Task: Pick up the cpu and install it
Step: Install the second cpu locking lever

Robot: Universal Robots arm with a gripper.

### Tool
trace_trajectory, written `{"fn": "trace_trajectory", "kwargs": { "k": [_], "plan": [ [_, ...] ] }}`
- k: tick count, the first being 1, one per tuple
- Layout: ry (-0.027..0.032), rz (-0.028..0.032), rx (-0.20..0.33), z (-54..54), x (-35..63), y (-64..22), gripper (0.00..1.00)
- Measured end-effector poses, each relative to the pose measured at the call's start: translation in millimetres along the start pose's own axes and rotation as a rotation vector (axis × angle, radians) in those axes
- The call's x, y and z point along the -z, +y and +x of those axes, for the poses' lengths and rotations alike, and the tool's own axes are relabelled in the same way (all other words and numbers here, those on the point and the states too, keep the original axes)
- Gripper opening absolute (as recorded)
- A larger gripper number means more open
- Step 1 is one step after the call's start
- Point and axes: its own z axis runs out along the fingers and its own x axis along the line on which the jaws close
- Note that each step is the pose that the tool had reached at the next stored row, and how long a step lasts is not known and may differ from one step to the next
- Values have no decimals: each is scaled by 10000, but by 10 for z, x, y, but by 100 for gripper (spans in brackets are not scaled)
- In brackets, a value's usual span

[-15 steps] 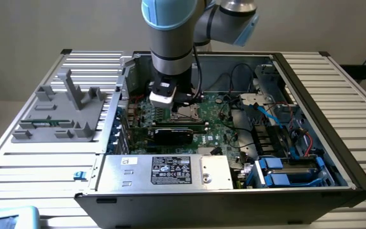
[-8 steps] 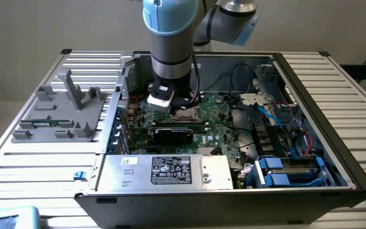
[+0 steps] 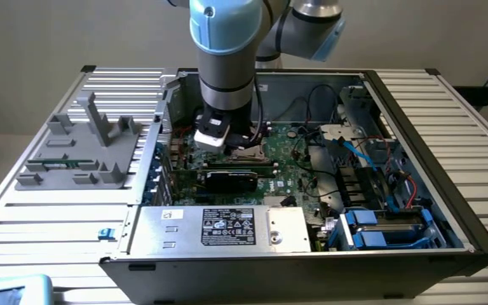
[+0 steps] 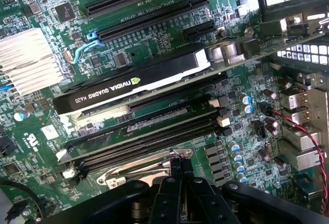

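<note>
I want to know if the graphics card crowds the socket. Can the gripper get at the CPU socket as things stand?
Probably yes. The gripper, shut, sits right at the socket's metal frame, and the black graphics card stands beyond the memory slots, apart from it.

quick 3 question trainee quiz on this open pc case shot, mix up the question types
1. True or false: the gripper is down inside the open computer case, over the motherboard.
2. Multiple choice: the black expansion card stands (A) seated in a slot on the motherboard, (B) on the grey fixture outside the case, (C) on top of the silver box with the black label.
3. Fill in: in the exterior view, the grey fixture sits outside the case on the view's ____ side.

Key: 1 true; 2 A; 3 left.
</note>
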Motion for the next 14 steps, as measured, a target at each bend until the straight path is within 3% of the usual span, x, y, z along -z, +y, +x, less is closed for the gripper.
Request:
{"fn": "trace_trajectory", "kwargs": {
  "k": [3,7,14],
  "plan": [
    [-12,36,0,-20,-16,12,11],
    [-49,138,-1,-26,-27,16,11],
    [-96,263,-3,-26,-55,25,11]
  ]
}}
